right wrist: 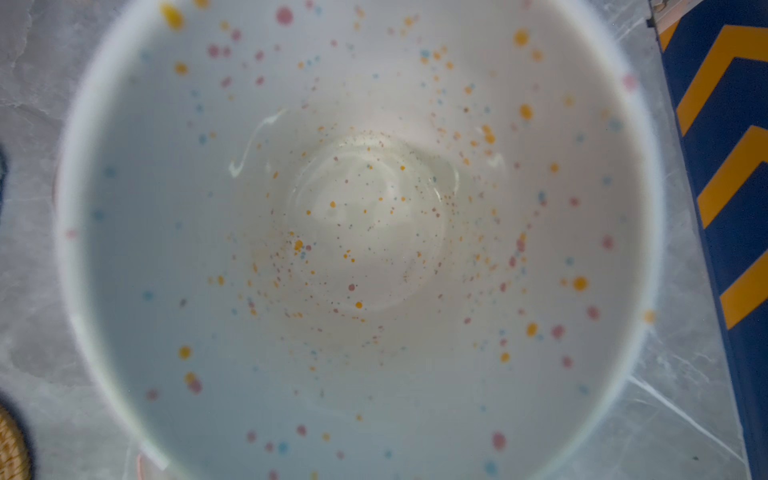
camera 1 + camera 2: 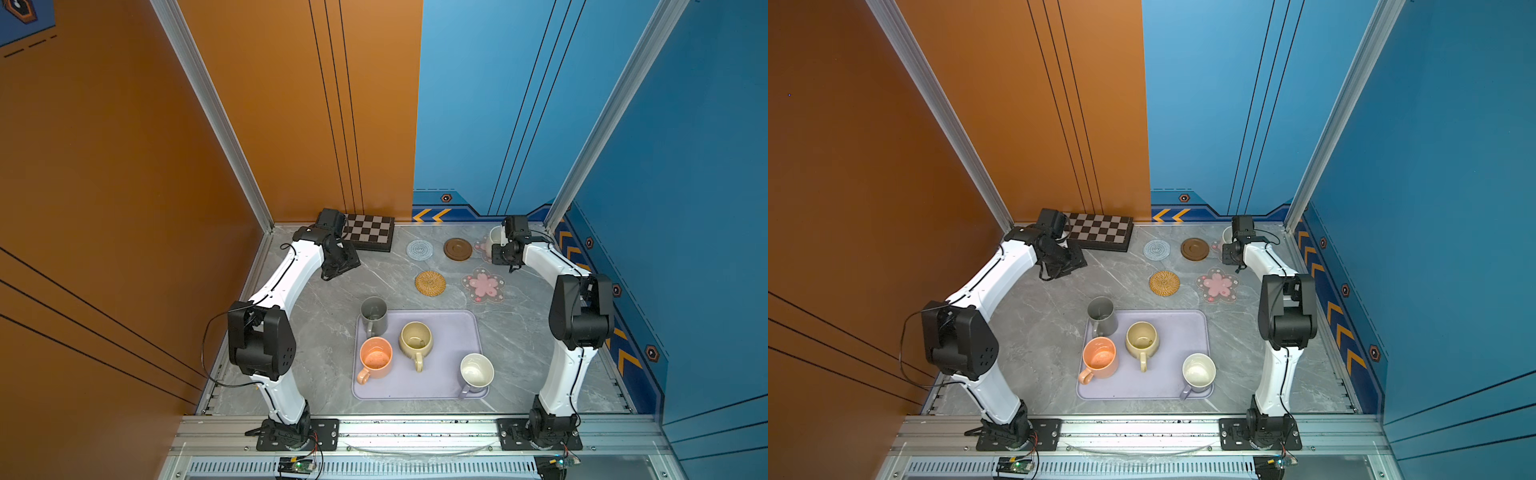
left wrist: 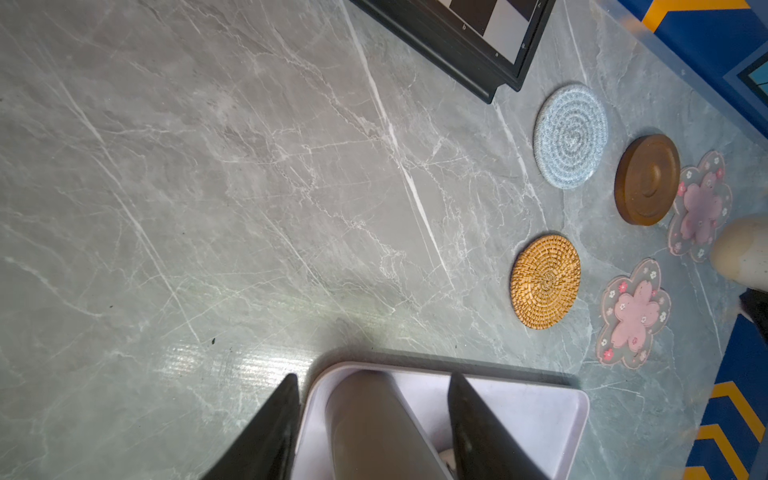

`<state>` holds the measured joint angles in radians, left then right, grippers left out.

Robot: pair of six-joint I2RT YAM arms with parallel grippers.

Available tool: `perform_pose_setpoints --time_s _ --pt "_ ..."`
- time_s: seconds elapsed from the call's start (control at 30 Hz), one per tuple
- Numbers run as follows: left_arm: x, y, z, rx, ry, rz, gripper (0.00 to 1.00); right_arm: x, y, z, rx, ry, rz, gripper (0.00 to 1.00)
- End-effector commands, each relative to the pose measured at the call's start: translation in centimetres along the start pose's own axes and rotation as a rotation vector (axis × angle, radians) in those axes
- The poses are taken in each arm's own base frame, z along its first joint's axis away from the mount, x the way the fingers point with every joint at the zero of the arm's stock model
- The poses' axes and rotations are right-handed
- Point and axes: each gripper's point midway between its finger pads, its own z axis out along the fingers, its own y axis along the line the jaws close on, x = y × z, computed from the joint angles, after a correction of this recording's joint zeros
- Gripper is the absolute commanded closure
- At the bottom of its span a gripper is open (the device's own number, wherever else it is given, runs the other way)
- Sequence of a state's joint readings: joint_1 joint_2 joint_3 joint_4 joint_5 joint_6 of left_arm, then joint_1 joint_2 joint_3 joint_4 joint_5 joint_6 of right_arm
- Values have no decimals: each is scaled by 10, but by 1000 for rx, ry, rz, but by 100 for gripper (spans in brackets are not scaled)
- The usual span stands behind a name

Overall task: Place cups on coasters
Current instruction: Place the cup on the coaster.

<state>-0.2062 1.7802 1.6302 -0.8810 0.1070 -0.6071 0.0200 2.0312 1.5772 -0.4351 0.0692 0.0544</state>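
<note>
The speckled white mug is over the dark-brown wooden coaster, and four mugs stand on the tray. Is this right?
The wooden coaster is bare; both top views show the speckled mug by the far pink flower coaster. The rest holds.

Your left gripper has its fingers apart, with the grey mug seen between them on the lavender tray. Beyond the fingertips lie the rattan coaster, blue spiral coaster, wooden disc and two pink flower coasters; off to one side, the chequered board.

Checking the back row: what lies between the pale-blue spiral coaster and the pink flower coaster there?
The dark-brown wooden disc, with no mug on it, seen in both top views.
</note>
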Motion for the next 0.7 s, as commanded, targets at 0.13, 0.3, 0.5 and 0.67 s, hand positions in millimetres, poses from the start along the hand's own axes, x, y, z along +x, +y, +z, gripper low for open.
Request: perform_pose_setpoints --time_s 0.13,0.3,0.5,0.67 --pt "-6 -8 13 12 25 -13 42 -51 -11 4 21 -127 7 100" --pt "-8 -7 21 4 37 -15 42 -58 -13 11 38 -134 -12 100" --pt "-8 -7 34 -1 63 -19 43 -62 -12 17 36 -138 -8 100" --pt "-10 -10 40 5 70 -15 44 -58 -14 26 51 -122 -14 100"
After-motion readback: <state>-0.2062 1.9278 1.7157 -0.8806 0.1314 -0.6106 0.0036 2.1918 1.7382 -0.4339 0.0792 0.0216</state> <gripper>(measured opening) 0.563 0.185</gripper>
